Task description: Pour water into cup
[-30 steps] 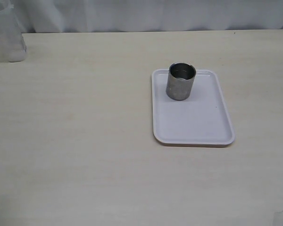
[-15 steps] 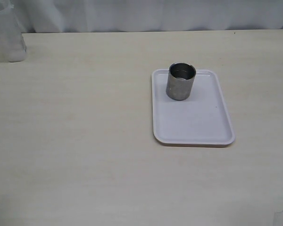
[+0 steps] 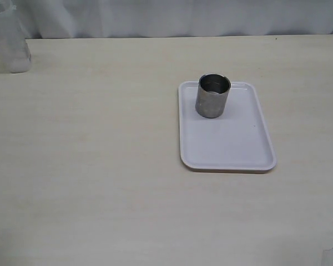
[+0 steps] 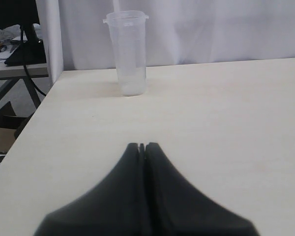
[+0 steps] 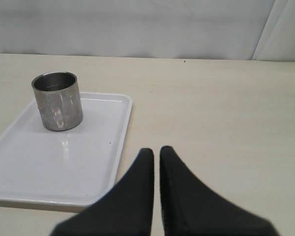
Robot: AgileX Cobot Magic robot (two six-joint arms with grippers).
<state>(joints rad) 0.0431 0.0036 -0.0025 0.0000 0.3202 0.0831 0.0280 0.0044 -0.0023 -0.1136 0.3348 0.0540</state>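
Exterior view: pale wood-grain table (image 3: 100,177), with a white curtain (image 3: 183,16) hanging behind its far edge.
Cup: brushed steel cup (image 3: 213,96) with a dark inside, standing upright on the far end of a white tray (image 3: 227,149).
Tray: rectangular with rounded corners and a low rim. It lies flat on the table, right of centre, with its long sides running away from the camera.
Beaker: tall translucent plastic beaker (image 3: 10,44), upright at the far left corner of the table, well apart from tray and cup. Its top is cut off by the frame.
Water: cannot be made out in either vessel. The beaker's lower part looks cloudier in the left wrist view, but I cannot tell whether that is liquid.
Left hand: the left hand (image 4: 141,146) has its black fingers pressed together tip to tip and holds nothing. It hangs over bare table, pointing toward the beaker and well short of it.
Right hand: the right hand (image 5: 153,152) has its fingers drawn in to a thin slit with nothing between them. It hangs well above the table and short of the tray, with the cup well apart at the tray's far end.
Beyond the table: the left wrist view shows a dark cable (image 4: 32,73) and clutter on another bench, blurred.
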